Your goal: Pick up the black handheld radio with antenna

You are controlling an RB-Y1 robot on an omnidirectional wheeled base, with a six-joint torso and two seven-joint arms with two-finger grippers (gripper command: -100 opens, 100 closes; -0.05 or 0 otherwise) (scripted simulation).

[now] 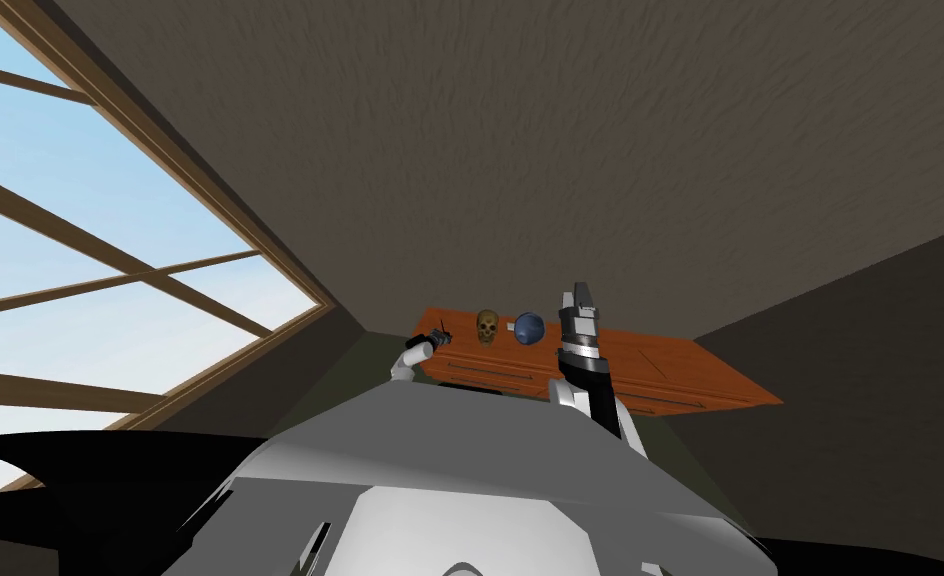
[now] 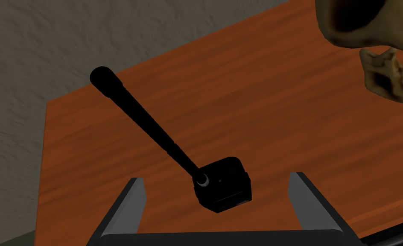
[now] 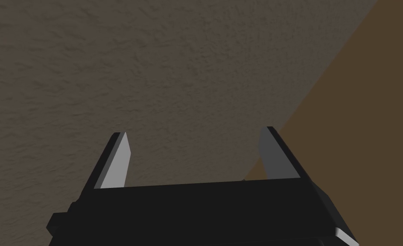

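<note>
The radio [image 2: 224,188] sits on the bench [image 2: 281,106] near its corner, not yet grasped. The left gripper [image 2: 217,177] is spread wide, one finger on either side of it and not touching it. Closing and lifting remain. The right gripper [image 3: 195,130], raised, is likewise spread and empty.

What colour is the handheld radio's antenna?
Plain black antenna, matching the boxy black handheld radio; best in left wrist view.

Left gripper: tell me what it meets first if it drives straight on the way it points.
Most likely the black radio, standing between the open fingers of the left gripper on the wooden top. Its slanted antenna might brush a finger first; depth unclear.
</note>
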